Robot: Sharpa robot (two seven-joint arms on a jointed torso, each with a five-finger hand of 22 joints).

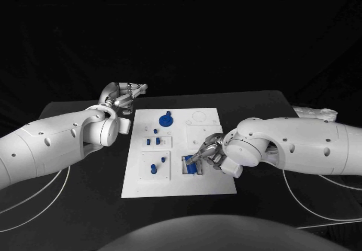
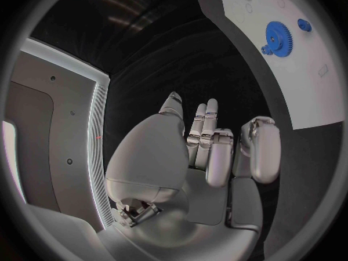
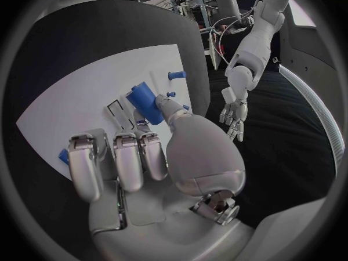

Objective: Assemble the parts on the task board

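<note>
The left hand hovers off the far left corner of the task board, fingers loosely apart and holding nothing. A blue gear lies near the board's far edge, with small blue parts scattered mid-board. The right hand pinches a blue cylinder over a slot at the board's right side.

You've got even overhead light: the white rectangular task board reads bright, near blown out, against the black matte surface and dark backdrop. Shadows are soft, short. Head view is sharp. Both wrist views bend straight edges hard and blur toward the circle's rim.
</note>
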